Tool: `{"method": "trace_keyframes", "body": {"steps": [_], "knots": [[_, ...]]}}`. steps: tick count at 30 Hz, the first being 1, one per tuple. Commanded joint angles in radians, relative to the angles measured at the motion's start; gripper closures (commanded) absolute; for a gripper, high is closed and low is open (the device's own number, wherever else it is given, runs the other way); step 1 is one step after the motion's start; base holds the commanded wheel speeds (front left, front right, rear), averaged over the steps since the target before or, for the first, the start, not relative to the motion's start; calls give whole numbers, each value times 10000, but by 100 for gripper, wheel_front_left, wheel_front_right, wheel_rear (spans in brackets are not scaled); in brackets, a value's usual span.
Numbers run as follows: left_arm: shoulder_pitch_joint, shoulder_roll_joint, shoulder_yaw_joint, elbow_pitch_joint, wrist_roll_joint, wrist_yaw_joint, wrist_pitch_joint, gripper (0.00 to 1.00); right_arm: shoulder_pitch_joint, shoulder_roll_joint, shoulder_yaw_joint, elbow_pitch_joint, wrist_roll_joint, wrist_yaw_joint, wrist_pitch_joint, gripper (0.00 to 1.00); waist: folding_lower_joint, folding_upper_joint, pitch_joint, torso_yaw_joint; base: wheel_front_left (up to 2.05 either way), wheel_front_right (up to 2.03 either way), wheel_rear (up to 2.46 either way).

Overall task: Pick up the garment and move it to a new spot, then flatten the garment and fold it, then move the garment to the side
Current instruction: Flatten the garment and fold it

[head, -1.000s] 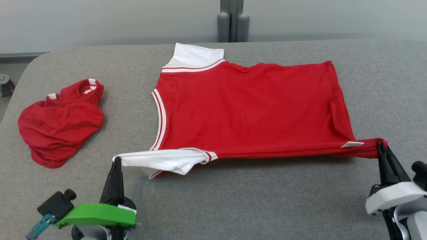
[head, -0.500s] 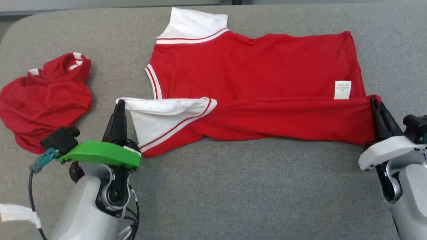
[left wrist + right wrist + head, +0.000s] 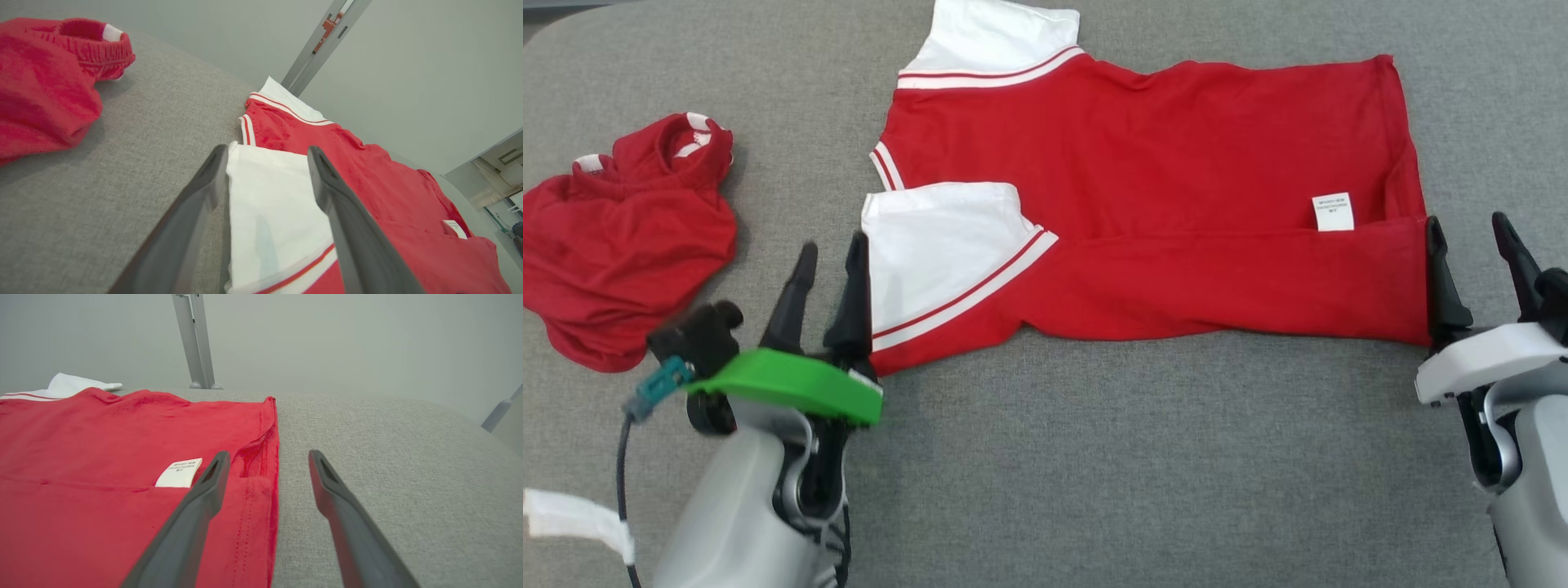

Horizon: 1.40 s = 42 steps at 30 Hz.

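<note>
Looking down at the grey padded table [image 3: 1094,457], we see the red jersey [image 3: 1143,147] lying flat across its far middle, neck end toward our left and hem toward our right. Its near long edge is turned over onto the body in a band that runs from the near white sleeve [image 3: 939,245] to the hem. A small white tag [image 3: 1332,211] sits just above that band, close to the hem end. The far sleeve [image 3: 996,37] sticks out white at the top edge of the head view.

Our left gripper [image 3: 832,242] stands at the near sleeve's outer edge with its two dark fingers spread wide, gripping nothing. From the left wrist we see one finger over the grey table and the other over the white sleeve. Whether either finger touches the fabric we cannot tell.

Our right gripper [image 3: 1467,220] stands at the hem corner, its fingers likewise wide apart and empty. From the right wrist we see one finger over the red hem and the other over bare table.

Well to the left, apart from the jersey, a second red garment [image 3: 621,253] lies crumpled in a heap.
</note>
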Motion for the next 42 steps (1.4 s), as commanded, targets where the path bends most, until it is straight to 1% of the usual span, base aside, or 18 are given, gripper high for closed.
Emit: {"method": "trace_keyframes", "body": {"steps": [1,5,8,11,15,16,17,18,24,25,26,27,28,29,33,37,42], "knots": [[601,42,-10,-126,118,40,-27,0,327,27,-74,-188,-3,-13,-32,0,0,-1,-205,-1,0,0,0],[1821,172,-304,-568,218,232,121,0,953,115,-208,-618,43,-12,-32,0,0,-1,-391,-28,0,0,0],[2332,225,-425,-664,110,469,392,0,1228,197,-281,-787,105,-12,-32,0,0,-1,-428,-39,0,0,0],[2333,241,-385,-542,93,611,479,0,1352,287,-204,-725,102,-12,-32,0,0,-1,-352,-74,0,0,0],[1894,249,-491,-139,220,543,574,0,1168,363,23,-240,172,-12,-32,0,0,-1,-218,-146,0,0,0],[1821,245,-554,-11,223,515,673,45,1051,375,78,-52,231,-12,-32,0,0,-1,-194,-172,0,0,0],[1785,228,-594,74,219,462,698,70,965,387,119,101,271,-12,-32,0,0,-1,-183,-189,0,0,0],[1727,233,-635,141,244,414,705,100,870,388,194,301,312,-12,-32,0,0,-1,-175,-209,0,0,0],[1740,434,-839,381,496,249,544,100,523,263,547,1422,791,-12,-32,0,0,-1,-313,-176,0,0,0],[1749,459,-856,382,549,227,501,100,530,242,592,1536,871,-12,-32,15,0,-1,-345,-141,0,0,0],[1771,474,-897,397,607,210,458,100,586,231,664,1654,978,-12,-32,39,0,-1,-389,-83,0,0,0],[1792,486,-889,391,646,215,403,100,635,216,721,1723,1071,-12,-32,59,0,-1,-417,-55,0,0,0],[1815,501,-880,386,661,197,361,100,723,177,801,1780,1208,-12,-32,83,0,-1,-454,-19,0,0,0],[1843,521,-891,379,682,178,328,100,794,142,892,1819,1350,-12,-32,100,0,-1,-483,5,0,0,0],[2010,709,-1053,301,914,109,221,100,1084,-174,1122,1788,1802,-15,-29,100,0,-1,-636,107,0,0,0],[2315,940,-1103,21,1064,105,137,100,1391,-518,1232,1426,2016,-15,-31,100,0,-1,-787,147,0,0,0],[2945,1111,-1382,-490,1083,-53,154,100,2154,-924,1117,847,2326,-17,-32,100,0,-1,-1003,260,0,0,0]]}}
